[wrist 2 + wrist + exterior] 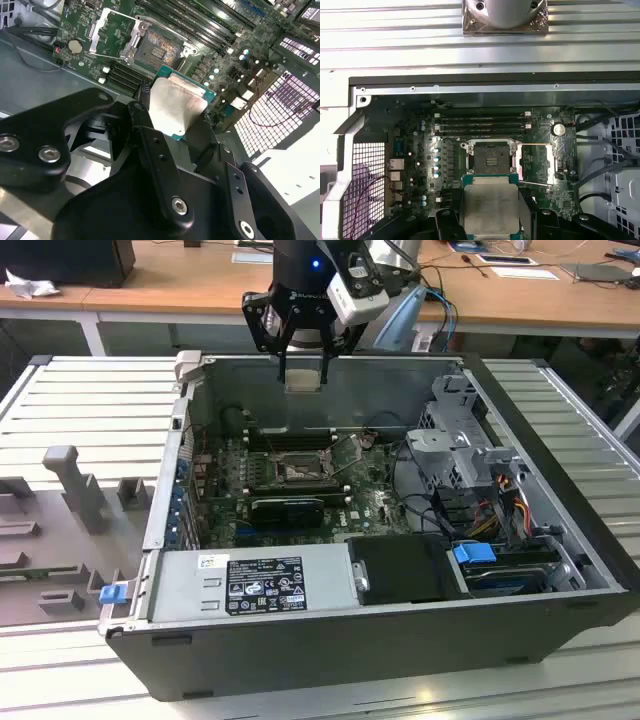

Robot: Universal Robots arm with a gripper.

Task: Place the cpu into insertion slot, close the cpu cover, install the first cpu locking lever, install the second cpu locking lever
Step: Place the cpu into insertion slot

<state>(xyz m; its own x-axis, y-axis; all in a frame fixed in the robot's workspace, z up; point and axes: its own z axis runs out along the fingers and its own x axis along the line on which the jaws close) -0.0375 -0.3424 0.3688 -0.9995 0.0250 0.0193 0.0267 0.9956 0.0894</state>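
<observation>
The fingers (pixel 143 116) of the black gripper (pixel 303 372) clamp opposite edges of the small flat silvery square cpu (pixel 177 102), about level with the top rim of the open computer case (pixel 400 645), well apart from the dark metal-rimmed square insertion slot (pixel 491 160); likely light, stiff, fragile underneath, so edges suit
</observation>
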